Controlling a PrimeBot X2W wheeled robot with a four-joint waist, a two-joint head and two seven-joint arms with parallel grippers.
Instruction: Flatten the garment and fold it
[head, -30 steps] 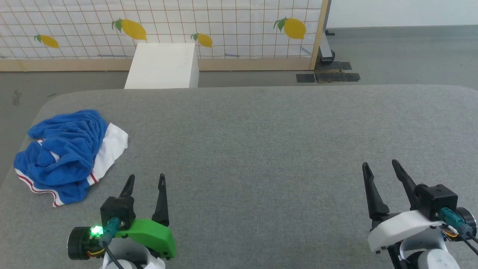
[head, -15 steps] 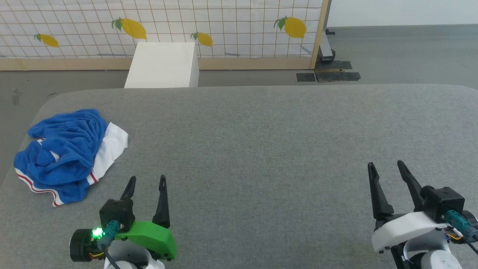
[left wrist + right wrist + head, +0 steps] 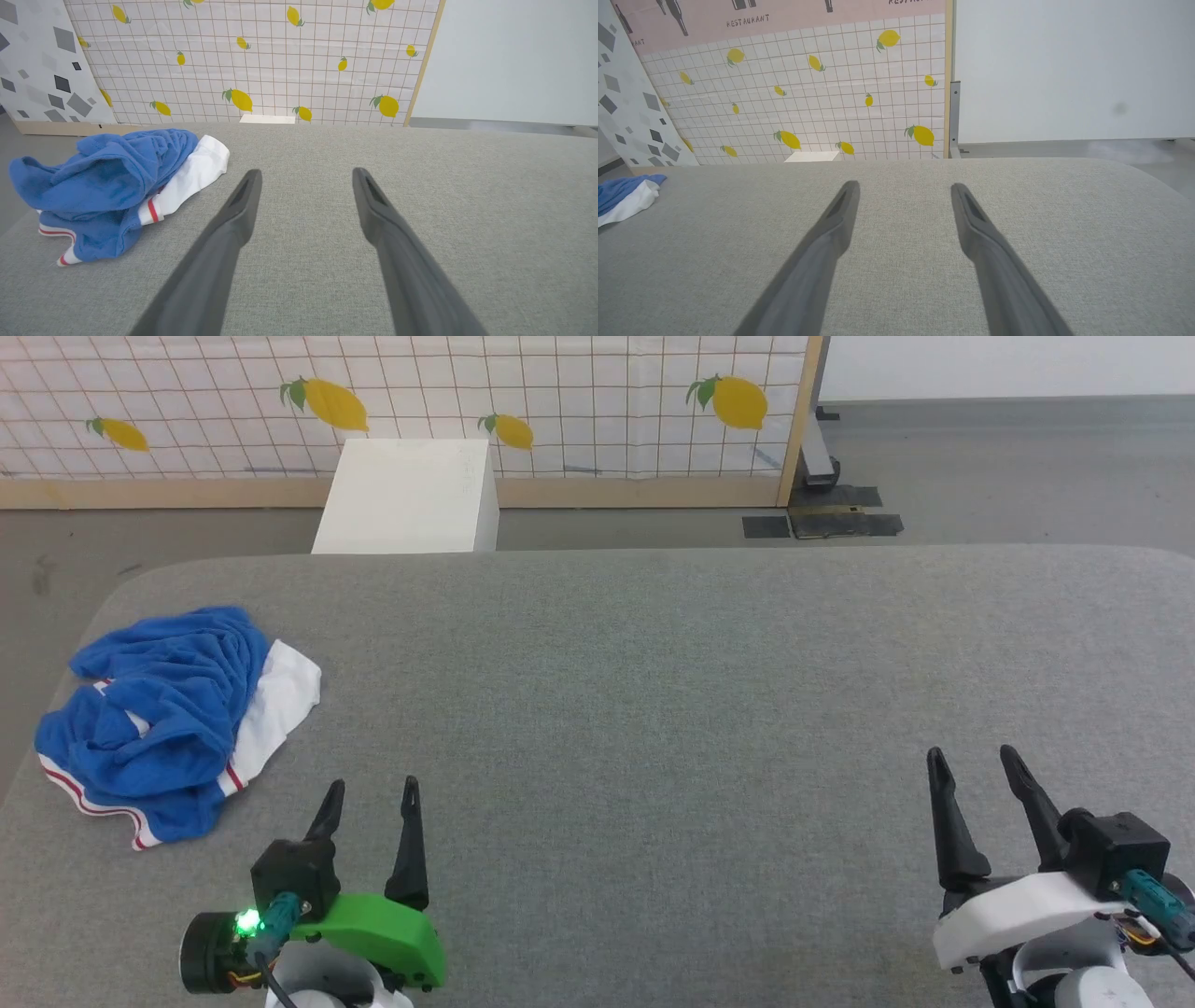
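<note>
garment [image 3: 168, 709] bunched in a heap; folds cover most of the cloth, cannot tell front from back; in the right wrist view its left part is cut by the frame edge; white box [image 3: 406, 495] lower part hidden behind the far edge of the surface [image 3: 653, 709]; surface runs out of the head view left, right and bottom; wrists behind left end effector [image 3: 372, 784] and right end effector [image 3: 971, 752] cut by the bottom edge; finger bases [image 3: 201, 289] soft and blurred in both wrist views; pink poster [image 3: 784, 14] cropped at top
</note>
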